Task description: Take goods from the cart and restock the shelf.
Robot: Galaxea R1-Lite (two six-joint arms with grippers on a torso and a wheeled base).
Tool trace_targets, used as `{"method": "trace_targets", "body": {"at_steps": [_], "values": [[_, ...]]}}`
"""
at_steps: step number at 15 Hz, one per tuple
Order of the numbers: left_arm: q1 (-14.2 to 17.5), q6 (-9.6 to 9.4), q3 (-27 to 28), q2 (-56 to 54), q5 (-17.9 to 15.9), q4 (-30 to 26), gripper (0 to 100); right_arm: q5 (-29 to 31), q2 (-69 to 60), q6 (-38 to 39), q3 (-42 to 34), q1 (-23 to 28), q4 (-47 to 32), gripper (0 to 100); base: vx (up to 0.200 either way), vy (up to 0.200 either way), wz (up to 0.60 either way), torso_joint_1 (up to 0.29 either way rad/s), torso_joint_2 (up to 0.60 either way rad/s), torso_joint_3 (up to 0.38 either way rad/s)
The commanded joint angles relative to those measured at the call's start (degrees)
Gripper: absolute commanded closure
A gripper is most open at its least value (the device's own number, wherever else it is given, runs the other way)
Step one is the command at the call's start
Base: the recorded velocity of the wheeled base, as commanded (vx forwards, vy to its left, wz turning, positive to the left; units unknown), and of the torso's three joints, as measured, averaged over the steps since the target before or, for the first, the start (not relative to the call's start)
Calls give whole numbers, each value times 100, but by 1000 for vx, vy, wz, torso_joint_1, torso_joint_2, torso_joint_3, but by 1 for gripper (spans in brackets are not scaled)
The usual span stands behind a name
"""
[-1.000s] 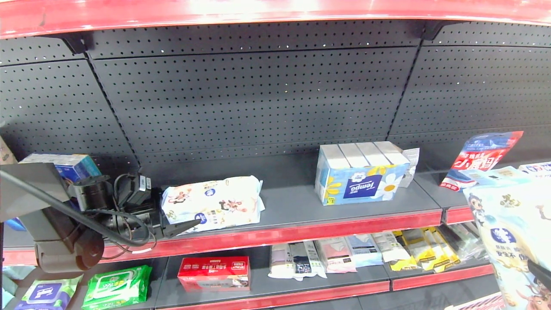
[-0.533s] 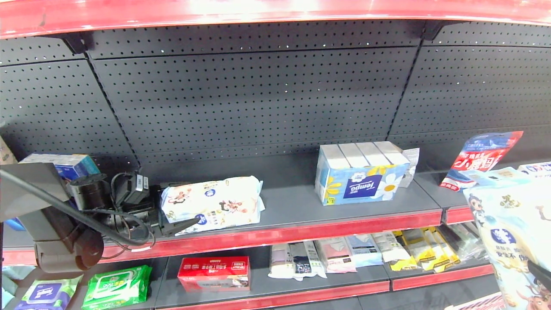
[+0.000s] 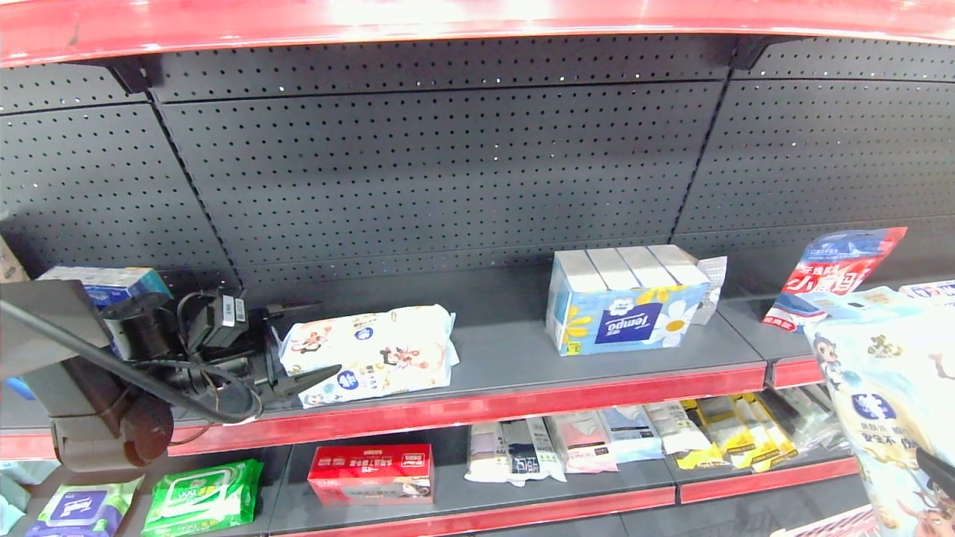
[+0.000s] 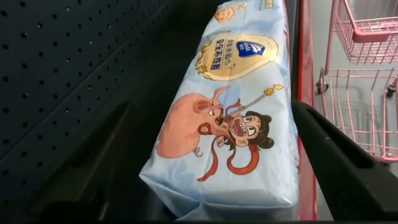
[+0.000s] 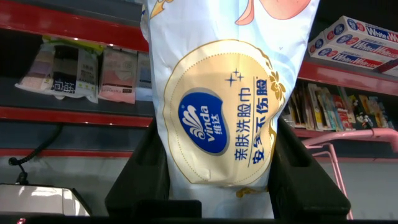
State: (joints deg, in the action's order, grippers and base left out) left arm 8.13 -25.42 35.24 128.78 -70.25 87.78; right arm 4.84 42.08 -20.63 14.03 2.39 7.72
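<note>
Left end effector has risen slightly. Its jaws are wide and grip nothing. The wipes pack lies released between them on the shelf: one item placed. Right end effector is clamped on a second pack, not yet shelved.

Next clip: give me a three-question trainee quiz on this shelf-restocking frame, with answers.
1. True or false: the left gripper is clamped shut on the cartoon pack lying on the shelf.
2. Which gripper holds a second pack? A) left B) right
3. Which item shares that shelf board, to the cartoon pack's right?
Key: 1 false, it is open; 2 B, the right gripper; 3 the tissue multipack.
</note>
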Motion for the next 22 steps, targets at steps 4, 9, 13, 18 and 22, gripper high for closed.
{"method": "trace_targets", "body": {"at_steps": [4, 9, 13, 18, 22], "values": [[162, 239, 0, -442, 3, -7, 0, -1, 2, -99, -41, -10, 2, 100, 0, 0, 0, 0, 0, 0], [206, 635, 79, -776, 205, 222, 0, -1, 19, -108, 12, -10, 11, 100, 0, 0, 0, 0, 0, 0], [171, 819, 44, -1259, 776, 222, 0, -27, 46, -47, 21, -10, 11, 100, 0, 0, 0, 0, 0, 0], [-268, 1434, -158, -1857, 2833, 222, 0, -150, 90, 129, 109, -10, 28, 100, 0, 0, 0, 0, 0, 0], [-883, 1918, -1037, -2498, 5461, 222, 0, -159, 107, 358, 196, -46, 28, 100, 0, 0, 0, 0, 0, 0]]}}
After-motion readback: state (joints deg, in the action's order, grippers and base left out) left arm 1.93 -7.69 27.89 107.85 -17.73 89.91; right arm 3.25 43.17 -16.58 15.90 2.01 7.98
